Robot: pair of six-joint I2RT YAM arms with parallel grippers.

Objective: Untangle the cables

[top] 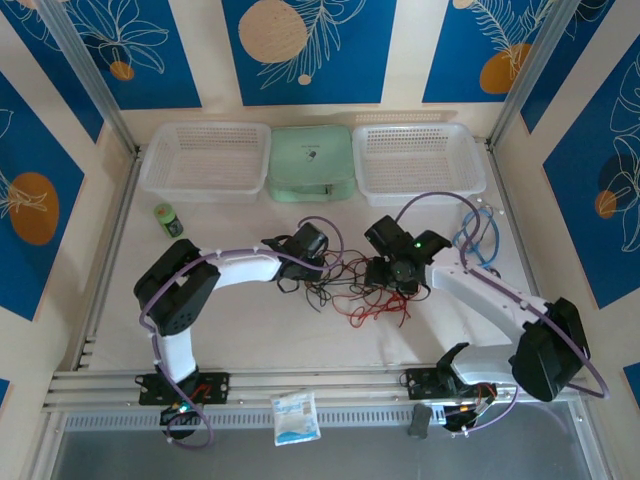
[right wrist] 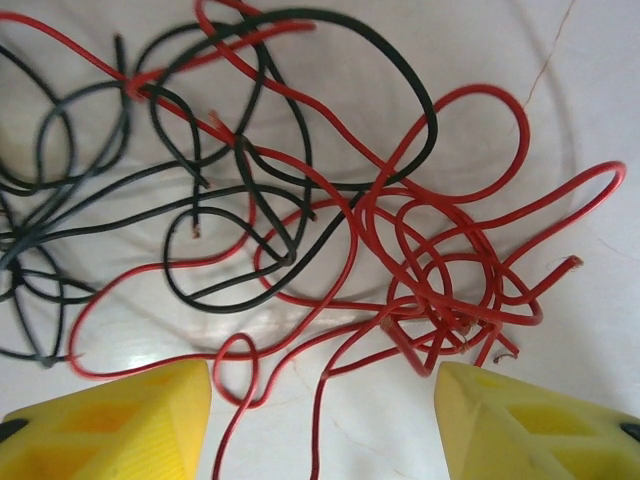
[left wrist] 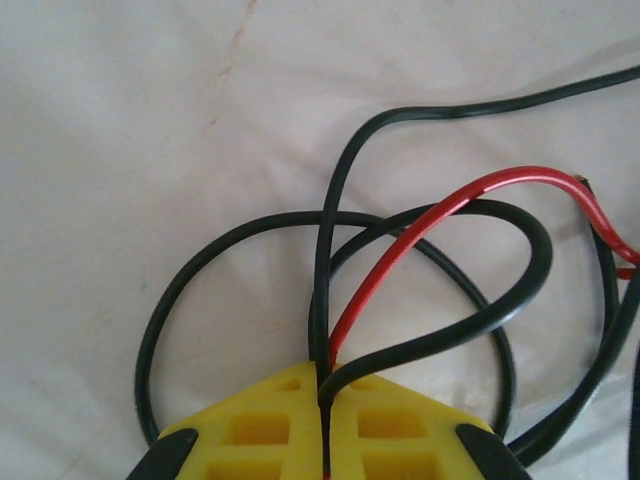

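Observation:
The cables (top: 345,290), thin red and black wires, lie tangled on the white table between both arms. My left gripper (top: 320,264) sits at the tangle's left side. In the left wrist view its yellow fingers (left wrist: 325,378) are pressed together on a black cable (left wrist: 328,250) and a red cable (left wrist: 420,225) that run into the seam. My right gripper (top: 392,283) hovers over the tangle's right part. Its yellow fingers (right wrist: 322,375) stand wide apart above a knot of red cables (right wrist: 440,270), with black cables (right wrist: 250,180) further left; nothing is between them.
Two white baskets (top: 205,160) (top: 418,158) and a green case (top: 312,160) line the far edge. A small green object (top: 167,220) stands at the left. A light-blue coiled cable (top: 475,238) lies at the right. A white packet (top: 296,415) rests on the front rail.

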